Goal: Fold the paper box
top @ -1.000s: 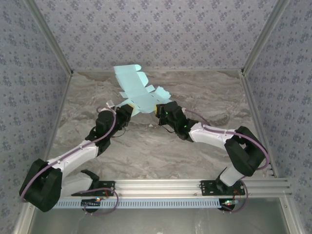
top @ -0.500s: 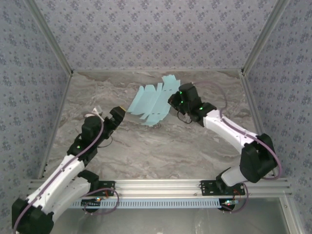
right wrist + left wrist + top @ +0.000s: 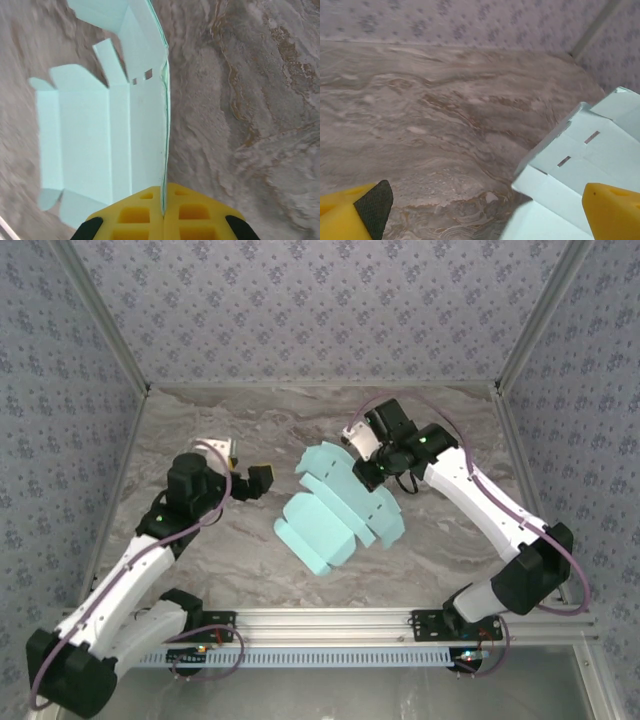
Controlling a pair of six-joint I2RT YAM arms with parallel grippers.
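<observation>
Right gripper (image 3: pixel 163 202) pinches paper box (image 3: pixel 340 508) edge; left gripper (image 3: pixel 484 212) gapes, fingertips (image 3: pixel 612 210) cropped, apparently empty.

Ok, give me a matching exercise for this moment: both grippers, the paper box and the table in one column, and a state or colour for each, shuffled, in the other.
Column one:
1. left gripper
2. right gripper
3. paper box
4. table

Column two:
A. grey, marbled surface
B. shut, pinching a thin edge
C. open, holding nothing
D. pale aqua, an unfolded sheet with flaps

Pairs: 1-C, 2-B, 3-D, 4-A
</observation>
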